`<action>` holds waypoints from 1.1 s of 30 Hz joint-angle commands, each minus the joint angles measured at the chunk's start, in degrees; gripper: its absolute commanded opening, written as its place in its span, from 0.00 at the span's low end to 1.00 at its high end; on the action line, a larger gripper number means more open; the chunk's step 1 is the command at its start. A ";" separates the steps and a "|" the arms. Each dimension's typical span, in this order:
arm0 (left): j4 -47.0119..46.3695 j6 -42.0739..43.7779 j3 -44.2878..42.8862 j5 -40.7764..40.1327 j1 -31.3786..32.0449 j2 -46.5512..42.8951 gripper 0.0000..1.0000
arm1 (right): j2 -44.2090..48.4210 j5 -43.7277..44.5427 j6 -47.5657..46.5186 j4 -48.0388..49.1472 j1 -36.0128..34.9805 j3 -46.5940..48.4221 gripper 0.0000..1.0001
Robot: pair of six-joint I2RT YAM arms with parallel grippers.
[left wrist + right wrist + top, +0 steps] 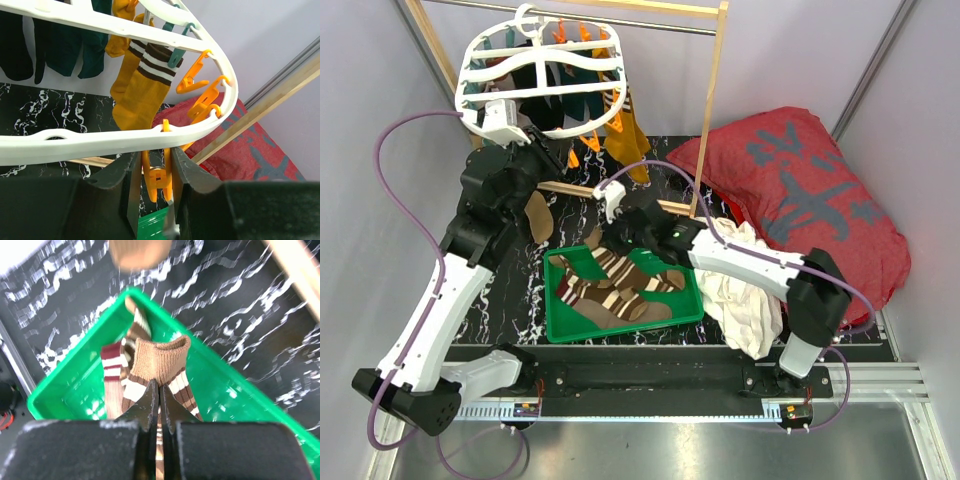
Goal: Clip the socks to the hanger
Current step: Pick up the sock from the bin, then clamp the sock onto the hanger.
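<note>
The left gripper clamps one orange clip on the hanger, near two mustard socks. The right gripper is closed on one striped sock in the green tray.

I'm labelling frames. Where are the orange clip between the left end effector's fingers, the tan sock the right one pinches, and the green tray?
orange clip (159, 176): left wrist view, its lower body.
tan sock (161, 356): right wrist view, its ribbed cuff.
green tray (552, 300): top view, its left wall.

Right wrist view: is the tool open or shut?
Shut: the right tool pinches the tan ribbed sock above the green plastic tray.
</note>
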State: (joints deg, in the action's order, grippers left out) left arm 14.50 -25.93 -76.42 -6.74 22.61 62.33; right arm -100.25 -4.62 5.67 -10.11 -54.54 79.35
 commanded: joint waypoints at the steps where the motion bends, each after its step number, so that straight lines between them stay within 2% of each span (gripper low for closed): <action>1: -0.88 0.71 -2.50 2.08 0.24 -1.77 0.00 | 8.12 1.37 -1.19 8.69 1.19 -2.53 0.00; 6: -2.63 0.18 -1.71 4.36 0.15 -2.56 0.00 | 13.84 1.28 -3.56 16.94 1.63 -4.90 0.00; 12: -3.08 -0.52 -1.10 5.07 0.24 -3.00 0.00 | 17.63 -2.93 -0.93 23.10 4.71 -4.38 0.00; 23: -5.45 -2.63 -0.31 7.78 0.24 -2.82 0.00 | 15.08 -11.19 1.53 31.10 6.55 -1.48 0.00; 33: -6.86 -3.33 0.31 9.73 0.24 -2.56 0.00 | 13.68 -15.77 4.35 33.93 8.22 -0.08 0.00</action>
State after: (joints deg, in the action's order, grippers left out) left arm 10.63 -28.80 -76.36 -0.16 22.61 60.12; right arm -85.95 -17.61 8.12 18.90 -47.35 76.05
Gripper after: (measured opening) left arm 0.277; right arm 0.010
